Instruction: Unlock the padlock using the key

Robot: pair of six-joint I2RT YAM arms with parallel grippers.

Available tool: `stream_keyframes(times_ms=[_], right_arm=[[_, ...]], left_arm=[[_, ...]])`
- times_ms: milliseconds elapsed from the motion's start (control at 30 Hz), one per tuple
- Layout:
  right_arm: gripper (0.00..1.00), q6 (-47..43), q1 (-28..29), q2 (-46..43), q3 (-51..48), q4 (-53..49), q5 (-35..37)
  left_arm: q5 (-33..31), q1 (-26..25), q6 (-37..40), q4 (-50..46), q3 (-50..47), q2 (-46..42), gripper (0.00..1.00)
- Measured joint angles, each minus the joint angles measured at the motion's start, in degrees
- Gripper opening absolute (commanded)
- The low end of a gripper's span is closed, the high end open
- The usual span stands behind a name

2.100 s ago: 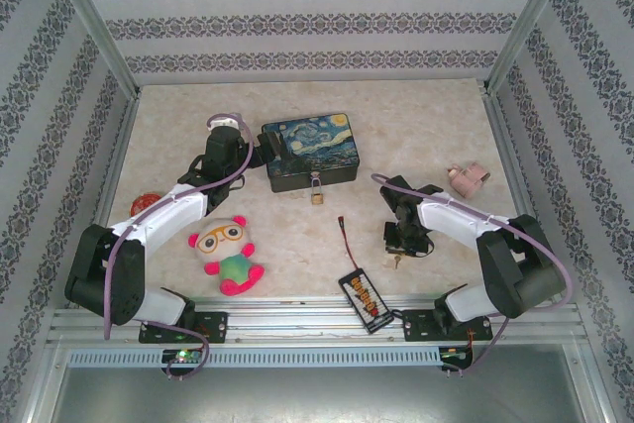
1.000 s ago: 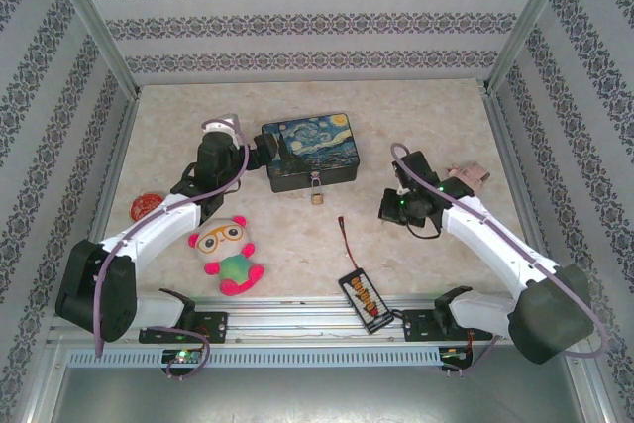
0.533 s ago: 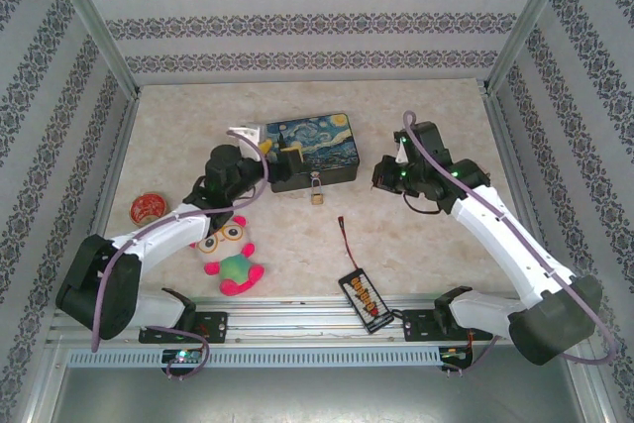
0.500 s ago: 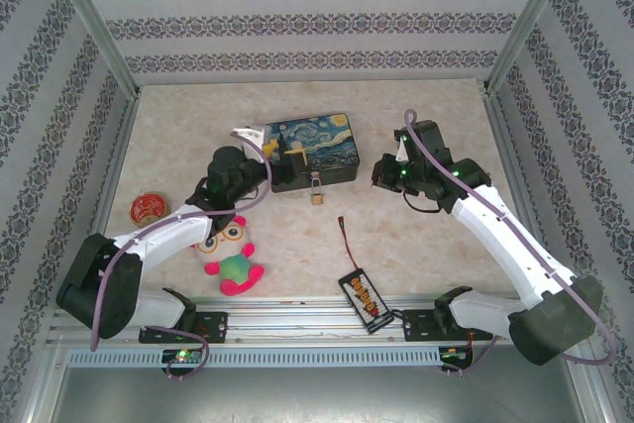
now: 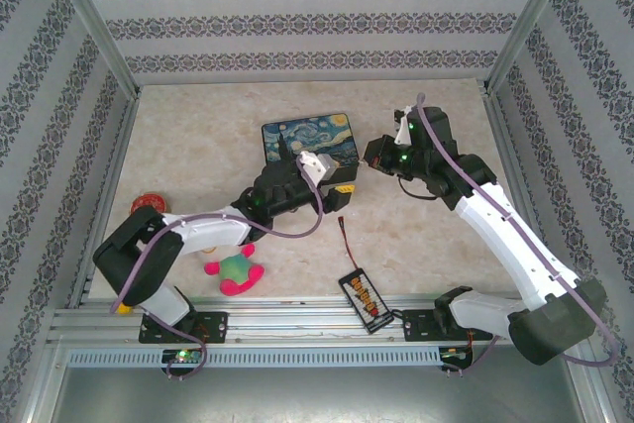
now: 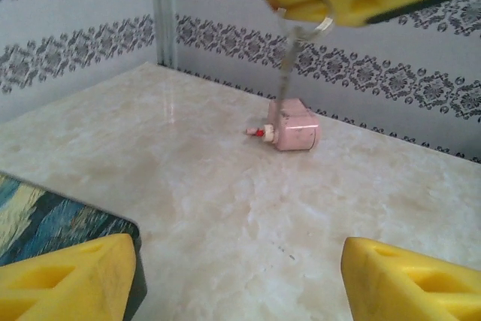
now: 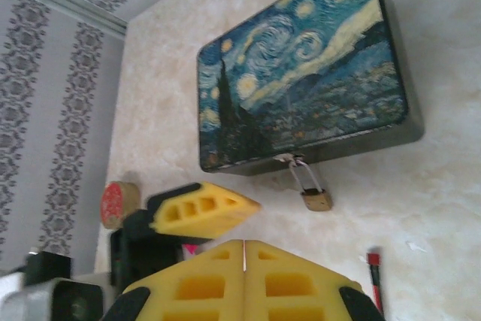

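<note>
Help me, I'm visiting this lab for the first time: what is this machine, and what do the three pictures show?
Two robot arms are bolted at the near edge of a table. One picture looks down from above; the other two come from a camera on each wrist. The right hand is shut on a small key, which hangs by its ring. The left hand is open, close to a painted tin box. A brass padlock is hooked through the box's clasp. A plush toy, a wired battery pack and a pink object also lie there.
</note>
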Motion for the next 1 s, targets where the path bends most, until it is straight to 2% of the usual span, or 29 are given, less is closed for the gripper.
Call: stream_keyframes(times_ms=[333,600,1000], right_arm=[[0.0,3.0,0.0,0.0,-0.5,4.5,-2.9],[0.0,3.4,0.0,0.0,-1.0,5.6,-3.7],[0.0,4.3,-0.8,0.9,-1.2,6.8,-4.5]], left_arm=[[0.8,-0.2,0.8,9.0,3.5,6.9,0.63],[0.8,-0.2,0.7,13.6,6.1,9.1,0.48],[0.5,-0.2,0.5,14.1,6.5,9.1,0.29]])
